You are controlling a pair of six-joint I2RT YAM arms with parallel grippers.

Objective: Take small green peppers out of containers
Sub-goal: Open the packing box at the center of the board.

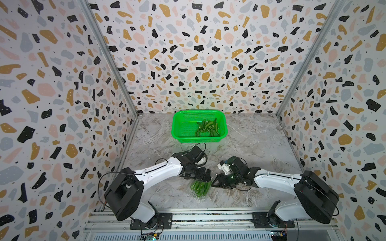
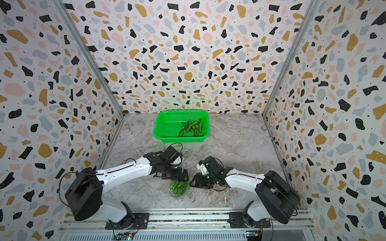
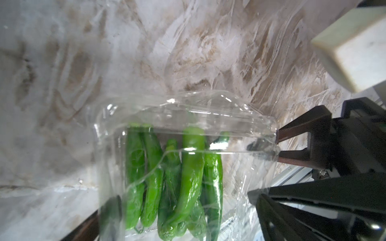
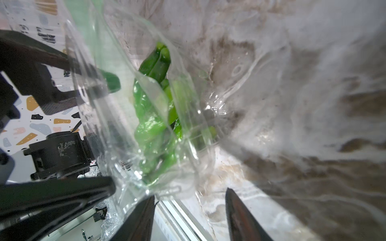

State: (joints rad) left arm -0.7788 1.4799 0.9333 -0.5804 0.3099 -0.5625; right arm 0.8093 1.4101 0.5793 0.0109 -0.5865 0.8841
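In both top views the marbled grey surface (image 1: 250, 156) lies between speckled walls. A bright green perforated basket (image 1: 176, 125) with rounded corners sits at the middle of the back edge. Glossy dark loose peppers (image 1: 207, 127) are heaped in its right half. Near the middle of the front edge lies a clear, crinkly thin-plastic container (image 1: 199, 193) packed with small green peppers (image 1: 198, 186). The left hand (image 1: 198, 179) hangs over its back end and the right hand (image 1: 215, 183) meets its right corner. Bare marble runs between the container (image 2: 178, 192) and the basket (image 2: 158, 127), and out to both side edges.

In the left wrist view the container (image 3: 188, 112) shows folded, glaring film. The peppers (image 3: 192, 167) inside are slim, smooth and slightly curved, lying side by side. The left hand is released: its dark fingers (image 3: 292, 200) stand wide apart with the container between them. The right hand (image 3: 276, 144) has its two brown tips on either side of the container's corner lip.

In the right wrist view two tapered dark fingers (image 4: 240, 219) stand apart. The container's crumpled corner (image 4: 167, 192) sits between them, nearer one finger. I cannot tell whether the right hand is pinching the plastic or only straddling it. The peppers (image 4: 150, 121) bunch behind wrinkled film.
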